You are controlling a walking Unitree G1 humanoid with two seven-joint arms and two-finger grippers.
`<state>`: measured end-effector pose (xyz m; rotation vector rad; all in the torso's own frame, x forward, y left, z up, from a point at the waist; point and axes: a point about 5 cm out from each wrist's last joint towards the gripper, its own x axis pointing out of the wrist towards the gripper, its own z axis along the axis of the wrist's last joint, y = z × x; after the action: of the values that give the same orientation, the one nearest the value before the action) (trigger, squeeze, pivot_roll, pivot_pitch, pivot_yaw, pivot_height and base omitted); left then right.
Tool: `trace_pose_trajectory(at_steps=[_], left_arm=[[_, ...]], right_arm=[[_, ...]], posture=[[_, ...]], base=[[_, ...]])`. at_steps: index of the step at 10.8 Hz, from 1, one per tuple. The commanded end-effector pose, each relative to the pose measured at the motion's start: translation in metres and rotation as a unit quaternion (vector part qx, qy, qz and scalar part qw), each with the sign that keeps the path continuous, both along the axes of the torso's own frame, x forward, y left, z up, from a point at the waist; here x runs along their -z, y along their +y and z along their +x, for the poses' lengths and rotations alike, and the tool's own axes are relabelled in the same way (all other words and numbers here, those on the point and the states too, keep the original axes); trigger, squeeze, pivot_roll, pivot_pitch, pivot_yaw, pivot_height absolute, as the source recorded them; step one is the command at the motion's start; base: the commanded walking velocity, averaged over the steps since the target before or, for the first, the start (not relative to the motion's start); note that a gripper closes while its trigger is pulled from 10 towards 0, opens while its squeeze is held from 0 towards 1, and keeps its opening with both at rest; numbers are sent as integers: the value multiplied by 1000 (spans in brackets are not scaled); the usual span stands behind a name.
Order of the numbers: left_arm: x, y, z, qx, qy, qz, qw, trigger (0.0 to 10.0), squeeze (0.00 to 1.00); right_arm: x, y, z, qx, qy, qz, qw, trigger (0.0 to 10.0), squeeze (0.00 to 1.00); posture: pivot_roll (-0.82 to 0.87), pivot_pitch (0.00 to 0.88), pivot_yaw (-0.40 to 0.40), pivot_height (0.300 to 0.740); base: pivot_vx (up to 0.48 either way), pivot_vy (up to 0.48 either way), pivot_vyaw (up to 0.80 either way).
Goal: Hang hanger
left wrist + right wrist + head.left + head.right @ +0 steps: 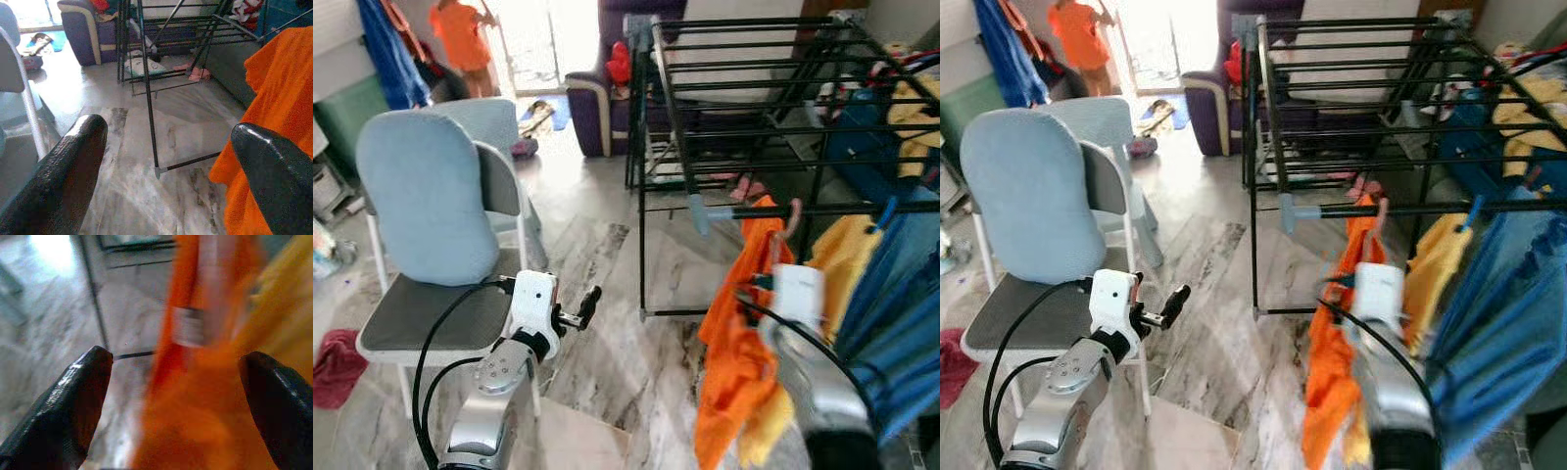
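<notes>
An orange garment hangs on a pink hanger whose hook is over the front rail of the black drying rack. My right gripper is open right in front of the garment, at about the height of its upper part. The blurred orange cloth and the hanger's pink neck lie ahead between the spread fingers. My left gripper is open and holds nothing. It hovers low beside the chair, to the left of the rack, pointing at the rack's leg.
A grey chair with a light blue cushion stands at my left. Yellow and blue clothes hang right of the orange one. A purple sofa and a person in orange are at the back. A red cloth lies on the floor.
</notes>
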<state>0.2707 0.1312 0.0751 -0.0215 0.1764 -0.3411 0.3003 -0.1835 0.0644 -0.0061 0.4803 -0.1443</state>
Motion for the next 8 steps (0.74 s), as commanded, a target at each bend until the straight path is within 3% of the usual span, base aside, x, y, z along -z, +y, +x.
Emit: trace_pose_trajectory(at_steps=[1,2,3,4,8], left_arm=[[-2,0,1,3,-1,5,1000,10000,0],[-2,0,1,3,-2,5,1000,10000,0],[-2,0,0,3,-1,7,1000,10000,0],[-1,0,-1,3,0,6,1000,10000,0],[-1,-6,0,13,1,2,1000,10000,0]], right_arm=[[1,6,4,-7,4,14,1000,10000,0],[-4,12,13,-28,-5,4,1000,10000,0],[-1,10,13,-22,8,0,1000,8588,0],[4,3,11,1,24,-1,1000,0,0],[4,-14,4,41,24,-20,999,0,0]], posture=[[-105,0,17,740],[-93,0,11,740],[-89,0,7,740],[-86,0,3,740],[-106,0,11,740]], base=[[0,0,0],[0,0,0],[0,0,0],[0,0,0],[0,0,0]])
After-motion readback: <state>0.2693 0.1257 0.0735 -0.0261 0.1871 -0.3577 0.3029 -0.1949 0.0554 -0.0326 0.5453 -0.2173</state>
